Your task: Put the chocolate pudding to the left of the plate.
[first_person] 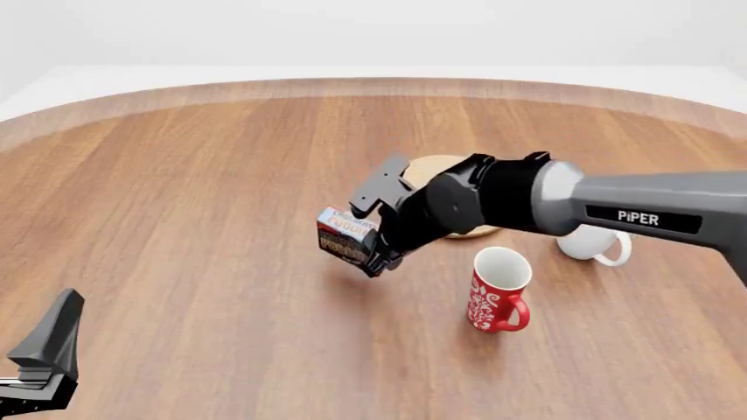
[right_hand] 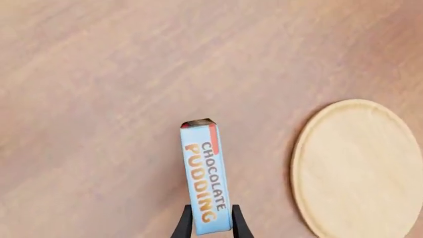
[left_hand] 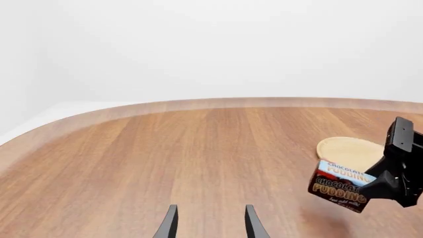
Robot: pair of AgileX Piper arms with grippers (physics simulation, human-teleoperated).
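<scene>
Right gripper [first_person: 371, 243] clamped on chocolate pudding [first_person: 343, 234], box held above table [first_person: 175, 219], just left of plate [first_person: 435, 166]. In right wrist view only fingertips [right_hand: 185, 227] show, pressed on box sides; box end just inside frame edge. In front view plate mostly hidden behind right arm; white mug [first_person: 597, 247] partly hidden too. Red mug [first_person: 499, 289] upright, nearer than plate. Left gripper [left_hand: 210, 223] near left corner, fingers parted, nothing between; only tips visible.
</scene>
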